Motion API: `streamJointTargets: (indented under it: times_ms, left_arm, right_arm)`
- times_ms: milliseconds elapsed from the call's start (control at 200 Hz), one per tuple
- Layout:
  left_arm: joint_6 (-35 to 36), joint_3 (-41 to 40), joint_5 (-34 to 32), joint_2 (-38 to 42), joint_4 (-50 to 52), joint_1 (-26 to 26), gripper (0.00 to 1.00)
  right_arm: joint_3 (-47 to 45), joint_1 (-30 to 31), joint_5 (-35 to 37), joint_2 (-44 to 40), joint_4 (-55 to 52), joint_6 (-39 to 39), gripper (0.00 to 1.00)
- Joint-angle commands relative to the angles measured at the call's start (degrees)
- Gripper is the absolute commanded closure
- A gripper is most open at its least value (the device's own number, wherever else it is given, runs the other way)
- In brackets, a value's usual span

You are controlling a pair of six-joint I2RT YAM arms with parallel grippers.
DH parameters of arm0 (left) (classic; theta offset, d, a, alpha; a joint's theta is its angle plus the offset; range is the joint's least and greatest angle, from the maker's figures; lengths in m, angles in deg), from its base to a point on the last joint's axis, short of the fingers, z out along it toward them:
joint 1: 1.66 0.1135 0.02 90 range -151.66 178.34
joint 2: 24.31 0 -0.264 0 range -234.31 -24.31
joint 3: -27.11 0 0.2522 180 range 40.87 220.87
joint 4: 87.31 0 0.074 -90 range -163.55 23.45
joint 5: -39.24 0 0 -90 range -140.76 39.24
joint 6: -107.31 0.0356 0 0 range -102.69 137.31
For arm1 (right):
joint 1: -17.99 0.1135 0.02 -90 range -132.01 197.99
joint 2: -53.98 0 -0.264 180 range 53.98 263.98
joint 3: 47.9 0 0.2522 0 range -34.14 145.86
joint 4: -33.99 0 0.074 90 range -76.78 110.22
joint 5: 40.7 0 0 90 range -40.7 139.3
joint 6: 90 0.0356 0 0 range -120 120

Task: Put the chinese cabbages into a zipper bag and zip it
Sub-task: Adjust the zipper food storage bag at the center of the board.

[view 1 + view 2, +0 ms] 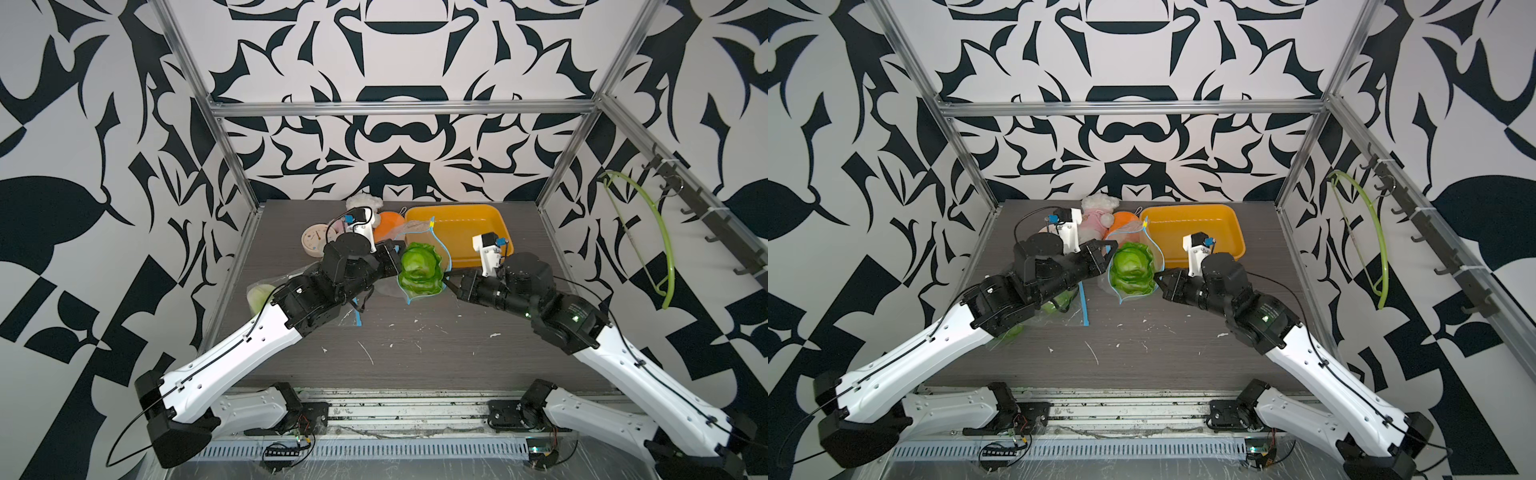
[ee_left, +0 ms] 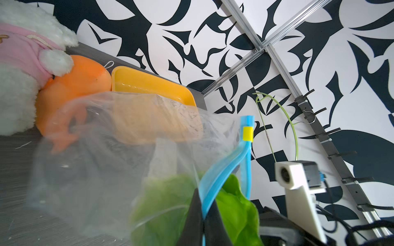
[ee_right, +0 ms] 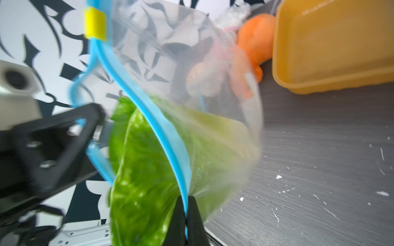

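Writing: only the clock dial, back left on the counter. Its marks are too small to read.

Bag held mid-counter between the two arms, mouth open.
- Left gripper: pinched shut on the blue rim on its side.
- Right gripper: pinched shut on the opposite rim.
- Yellow slider sits at the far end of the mouth, in both top views.
- One cabbage is in the bag, its green leaves filling the mouth between the two rims.

View differences:
- Left wrist view: clear film runs away toward the white plush and orange plush. Its own jaws are closed on the rim.
- Right wrist view: rim clamped at its own jaw tips, with the left gripper seen across the mouth. Blurred.
- Neither wrist view settles whether the bag's bottom touches the counter.
- Second cabbage: in a top view it shows pale at the counter's left edge, half under the left arm. In a top view green patches peep out below that forearm. They lie amid flat clear plastic with a blue strip. Cannot tell whether the cabbage is inside the plastic.

Edges and room:
- Tray is back right, just behind the right wrist.
- The plush toys and clock crowd the back.
- The front half of the counter is open wood, marked with white flecks.
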Motion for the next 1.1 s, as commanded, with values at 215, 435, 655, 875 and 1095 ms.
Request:
streamJointTargets:
  times_ms: [215, 435, 655, 875, 1095]
  left_arm:
    - [1.4, -3.7, -0.5, 1.6, 4.8, 0.1, 1.00]
    - [2.6, -4.9, -1.0, 1.4, 6.5, 0.1, 1.00]
    - [3.6, -3.0, -1.7, 1.4, 8.2, 0.2, 1.00]
    - [2.5, -0.6, 3.9, 1.5, 6.0, 0.1, 1.00]
    - [0.5, -1.7, 4.5, 0.7, 2.7, 0.1, 1.00]
  right_arm:
    - [17.8, -0.1, -2.8, 7.7, -14.2, -10.2, 1.00]
    - [20.5, -0.1, 0.3, 12.1, -18.1, -13.4, 1.00]
    - [23.6, -0.1, 0.9, 12.9, -18.6, -14.8, 1.00]
    - [27.2, -0.1, -2.9, 14.8, -17.6, -15.1, 1.00]
    - [29.0, -0.1, -3.3, 17.4, -17.6, -16.0, 1.00]
